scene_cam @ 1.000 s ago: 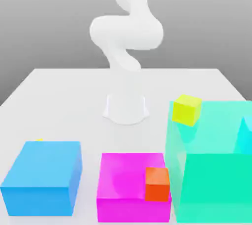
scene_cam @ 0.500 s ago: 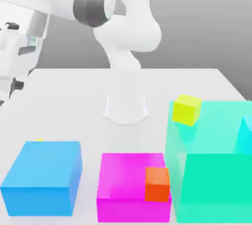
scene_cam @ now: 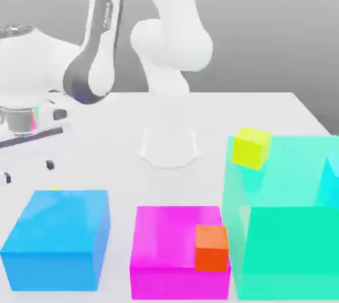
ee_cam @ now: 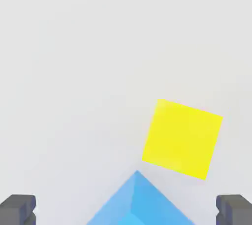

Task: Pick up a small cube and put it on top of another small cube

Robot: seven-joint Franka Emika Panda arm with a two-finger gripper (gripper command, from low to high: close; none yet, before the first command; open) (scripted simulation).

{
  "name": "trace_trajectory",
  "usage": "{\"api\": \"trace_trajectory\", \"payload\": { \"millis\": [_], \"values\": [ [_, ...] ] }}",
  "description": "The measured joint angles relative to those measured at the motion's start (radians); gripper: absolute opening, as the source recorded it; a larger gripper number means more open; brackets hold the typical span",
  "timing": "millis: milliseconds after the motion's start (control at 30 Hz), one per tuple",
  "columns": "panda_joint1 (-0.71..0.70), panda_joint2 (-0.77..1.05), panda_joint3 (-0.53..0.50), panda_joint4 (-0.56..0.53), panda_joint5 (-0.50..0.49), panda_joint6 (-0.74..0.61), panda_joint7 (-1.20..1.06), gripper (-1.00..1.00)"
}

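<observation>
Now:
gripper [ee_cam: 126, 209]: spread wide, empty
small cube [ee_cam: 182, 138]: below hand, off-centre toward one finger, beside blue box [ee_cam: 138, 202]

Pale grey tabletop [scene_cam: 265, 113], flat and matte. White robot base [scene_cam: 169, 146] stands on it, mid-depth. Along the near edge, from the exterior view's left to right: blue box [scene_cam: 56, 239], magenta box [scene_cam: 177, 252], large teal box [scene_cam: 288, 219], the last two close beside each other. Small cube [ee_cam: 182, 138], warm yellow, lies on the bare tabletop just behind the blue box's far edge, close to one of that box's corners; whether they touch cannot be told.
</observation>
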State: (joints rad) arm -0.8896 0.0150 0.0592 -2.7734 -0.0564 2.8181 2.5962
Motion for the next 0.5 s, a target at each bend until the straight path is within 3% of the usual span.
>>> {"api": "trace_trajectory", "payload": {
  "millis": [133,367,400,500],
  "values": [
    [-0.01,0.084,0.004,-0.009,0.056,0.068,0.036,0.0],
    [0.021,0.261,-0.033,0.021,0.033,0.212,0.056,0.0],
    [0.028,0.28,-0.042,0.024,0.028,0.227,0.059,-1.0],
    [0.028,0.28,-0.042,0.024,0.029,0.228,0.059,-1.0]
  ]
}}
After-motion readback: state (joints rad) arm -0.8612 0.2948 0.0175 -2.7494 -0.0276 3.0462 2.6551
